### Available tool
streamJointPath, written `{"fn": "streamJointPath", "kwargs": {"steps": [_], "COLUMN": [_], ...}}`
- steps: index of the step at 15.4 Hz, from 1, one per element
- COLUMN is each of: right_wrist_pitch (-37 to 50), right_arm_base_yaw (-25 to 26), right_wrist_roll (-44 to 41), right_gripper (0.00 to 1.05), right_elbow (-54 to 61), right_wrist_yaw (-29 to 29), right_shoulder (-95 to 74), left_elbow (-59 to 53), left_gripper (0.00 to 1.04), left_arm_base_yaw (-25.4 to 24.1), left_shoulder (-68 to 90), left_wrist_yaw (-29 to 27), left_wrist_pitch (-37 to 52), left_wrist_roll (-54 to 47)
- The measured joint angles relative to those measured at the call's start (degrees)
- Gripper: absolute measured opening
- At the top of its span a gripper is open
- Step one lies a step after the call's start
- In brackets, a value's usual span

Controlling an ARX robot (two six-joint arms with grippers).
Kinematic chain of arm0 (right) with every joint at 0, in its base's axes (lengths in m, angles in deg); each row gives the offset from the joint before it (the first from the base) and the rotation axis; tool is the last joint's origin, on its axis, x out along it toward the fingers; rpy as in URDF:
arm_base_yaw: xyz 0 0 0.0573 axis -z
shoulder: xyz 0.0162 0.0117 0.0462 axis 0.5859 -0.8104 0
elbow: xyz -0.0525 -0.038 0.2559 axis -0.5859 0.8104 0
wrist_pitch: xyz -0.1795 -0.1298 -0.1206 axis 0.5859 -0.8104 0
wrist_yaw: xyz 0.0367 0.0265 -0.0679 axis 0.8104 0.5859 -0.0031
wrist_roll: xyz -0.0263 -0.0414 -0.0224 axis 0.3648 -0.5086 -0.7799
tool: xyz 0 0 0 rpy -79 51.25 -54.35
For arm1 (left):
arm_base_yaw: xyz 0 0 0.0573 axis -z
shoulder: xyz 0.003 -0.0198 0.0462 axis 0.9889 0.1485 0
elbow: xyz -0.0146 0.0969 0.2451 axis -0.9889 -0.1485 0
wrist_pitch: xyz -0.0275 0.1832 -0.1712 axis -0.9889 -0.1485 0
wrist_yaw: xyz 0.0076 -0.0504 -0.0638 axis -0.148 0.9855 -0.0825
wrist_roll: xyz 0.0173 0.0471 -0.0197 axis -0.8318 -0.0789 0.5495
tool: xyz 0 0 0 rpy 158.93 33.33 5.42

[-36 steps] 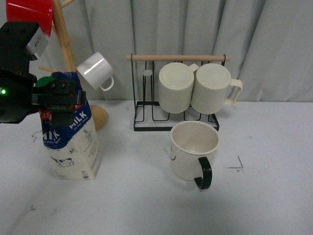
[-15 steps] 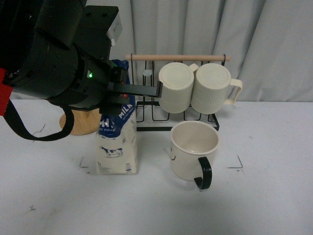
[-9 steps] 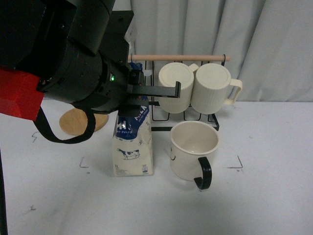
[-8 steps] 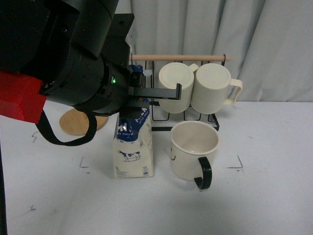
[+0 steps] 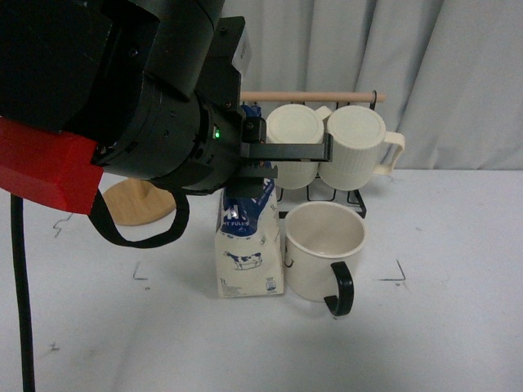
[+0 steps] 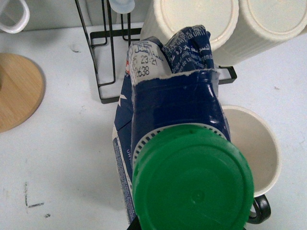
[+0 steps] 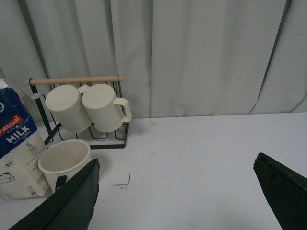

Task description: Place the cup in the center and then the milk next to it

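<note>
The cup [image 5: 323, 245], a wide cream mug with a black loop handle, stands upright on the center [image 5: 176, 245], the pale grey patch framed by black corner marks. The milk [image 5: 249, 249] stands on the table right against the cup's left side. My left gripper [image 5: 249, 173] is shut on the carton's dark blue top. In the left wrist view the milk [image 6: 172, 105] with its green cap fills the middle and the cup [image 6: 252, 143] lies beside it. My right gripper [image 7: 177, 191] is open and empty, off to the right of the cup [image 7: 64, 155] and the milk [image 7: 17, 153].
A black wire rack [image 5: 245, 208] with a wooden bar holds two ribbed cream mugs [image 5: 355, 147] just behind the cup. A round wooden base [image 5: 135, 200] stands at the back left. My bulky left arm [image 5: 122, 106] hides the left back. A grey curtain closes off the rear.
My left gripper has carried the milk to the right, from the table's left side across the corner mark to right beside the cup. The cup has not moved.
</note>
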Motion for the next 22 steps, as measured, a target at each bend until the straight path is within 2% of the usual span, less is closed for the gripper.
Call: {"fn": "streamJointPath", "kwargs": {"steps": [6, 9, 14, 15, 17, 20, 21, 22], "right_wrist_pitch": [0.0, 0.0, 0.0, 0.0, 0.0, 0.0, 0.0, 0.0], "right_arm_base_yaw": [0.0, 0.0, 0.0, 0.0, 0.0, 0.0, 0.0, 0.0], "right_wrist_roll": [0.0, 0.0, 0.0, 0.0, 0.0, 0.0, 0.0, 0.0], "right_gripper": [0.98, 0.98, 0.98, 0.98, 0.98, 0.98, 0.98, 0.98], "right_elbow": [0.0, 0.0, 0.0, 0.0, 0.0, 0.0, 0.0, 0.0], "right_wrist_yaw": [0.0, 0.0, 0.0, 0.0, 0.0, 0.0, 0.0, 0.0], "right_shoulder": [0.0, 0.0, 0.0, 0.0, 0.0, 0.0, 0.0, 0.0], "left_elbow": [-1.8, -1.5, -1.4, -1.4, -2.8, -7.6, -8.7, -14.7], "left_gripper": [0.04, 0.35, 0.94, 0.99, 0.98, 0.98, 0.97, 0.84], "left_arm_base_yaw": [-0.1, 0.0, -1.2, -2.0, -3.9, -9.9, -12.2, -13.7], "left_shoulder": [0.4, 0.4, -6.3, -9.2, -16.0, -27.9, -31.6, -36.6], "left_wrist_yaw": [0.5, 2.0, 5.0, 5.7, 6.6, 9.7, 9.1, 0.2], "left_wrist_pitch": [1.9, 2.6, -0.7, -1.2, 0.1, 0.0, 0.9, 12.1], "left_wrist_roll": [-0.4, -0.1, 1.4, 1.8, 1.5, -1.7, -4.3, -9.0]}}
